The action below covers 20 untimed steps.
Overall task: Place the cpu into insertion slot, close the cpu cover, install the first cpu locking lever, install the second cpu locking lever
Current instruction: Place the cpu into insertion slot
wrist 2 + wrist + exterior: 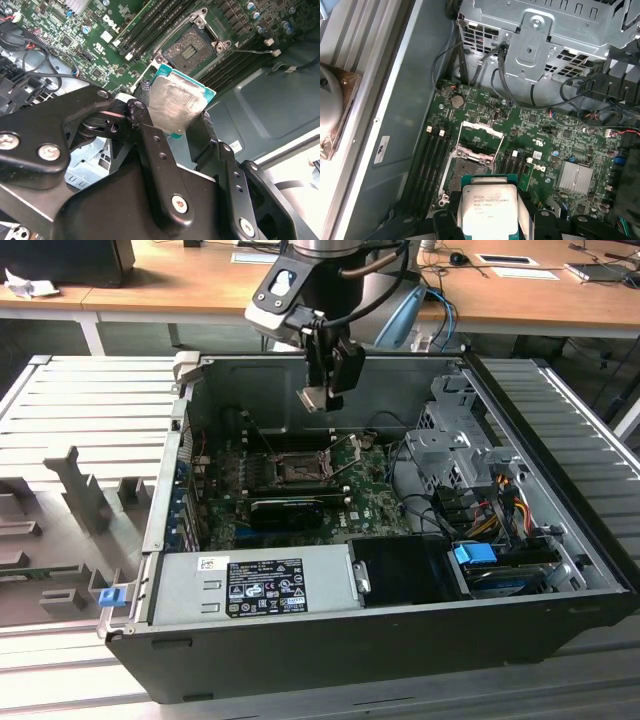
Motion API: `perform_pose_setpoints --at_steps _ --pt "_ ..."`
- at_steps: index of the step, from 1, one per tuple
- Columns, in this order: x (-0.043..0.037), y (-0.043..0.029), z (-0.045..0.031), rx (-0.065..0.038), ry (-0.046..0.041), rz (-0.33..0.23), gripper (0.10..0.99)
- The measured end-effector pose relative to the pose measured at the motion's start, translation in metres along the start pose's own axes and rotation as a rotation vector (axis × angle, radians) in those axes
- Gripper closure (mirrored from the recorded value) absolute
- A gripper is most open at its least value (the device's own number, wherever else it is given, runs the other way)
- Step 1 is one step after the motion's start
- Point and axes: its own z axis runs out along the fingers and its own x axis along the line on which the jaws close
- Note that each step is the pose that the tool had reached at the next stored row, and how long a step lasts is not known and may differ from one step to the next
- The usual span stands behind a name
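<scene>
The cpu (175, 107) is a small flat square w/ a silver-grey top & a thin green rim. The tool (172, 114) is clamped on it: black fingers (146, 131) press on 2 opposite sides. The cpu hangs in the air above the green board (545, 135). It is not in the socket (470, 167) yet.

In the exterior view the tool (322, 395) holds the cpu (314, 398) high over the far part of the open case (300, 640). The socket (297, 468) lies below it, a bit nearer. This view also takes in the whole case on a grey ribbed tabletop (90, 400), w/ a grey power box (250, 585) at the near side & a metal drive cage (450, 440) on the exterior view's right.

The first wrist view looks straight at the cpu's (487, 210) top, which has small print on it. The socket is bare & close by, w/ long dark slots (432, 165) beside it. The cover (481, 131) looks flipped up at one edge of the socket.

In the second wrist view the cpu's top is shiny & smudged, & the fingers' grip on its sides is plain. The socket (192, 47) is open.
</scene>
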Motion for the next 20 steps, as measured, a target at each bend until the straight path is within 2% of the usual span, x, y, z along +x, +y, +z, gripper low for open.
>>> perform_pose_setpoints --at_steps 20 --pt "-0.0001 -0.0005 0.0060 -0.001 -0.0040 0.046 0.553"
